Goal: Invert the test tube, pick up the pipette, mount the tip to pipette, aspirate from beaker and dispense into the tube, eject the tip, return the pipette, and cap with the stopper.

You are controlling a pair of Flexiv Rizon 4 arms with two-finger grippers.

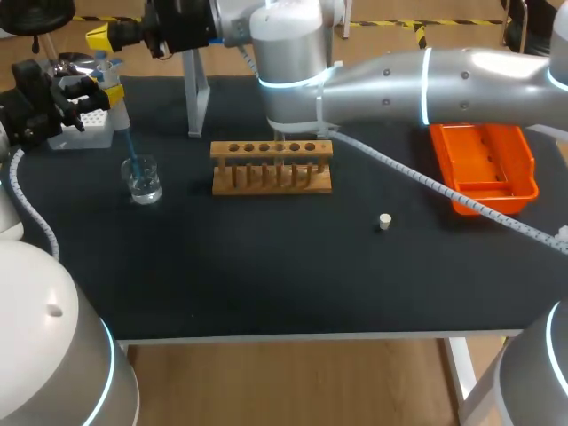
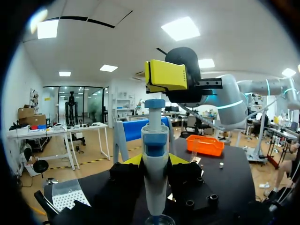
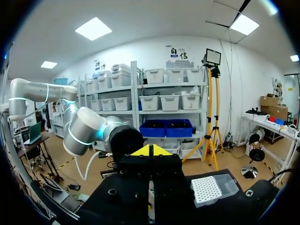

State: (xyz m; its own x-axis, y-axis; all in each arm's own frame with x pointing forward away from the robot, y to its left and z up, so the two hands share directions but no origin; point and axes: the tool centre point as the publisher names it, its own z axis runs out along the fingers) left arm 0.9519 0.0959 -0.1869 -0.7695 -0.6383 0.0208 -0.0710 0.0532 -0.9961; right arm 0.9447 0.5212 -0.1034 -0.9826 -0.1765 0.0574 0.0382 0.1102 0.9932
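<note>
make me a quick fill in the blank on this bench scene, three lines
1. The left pincer is shut on the ____.
2. The tip of the pipette points down into the ____.
3. The stopper lies between the rack and the ____ tray.
Missing words: pipette; beaker; orange.

Bright overhead light, white glare on the right arm (image 1: 461, 84), faint shadows.
</note>
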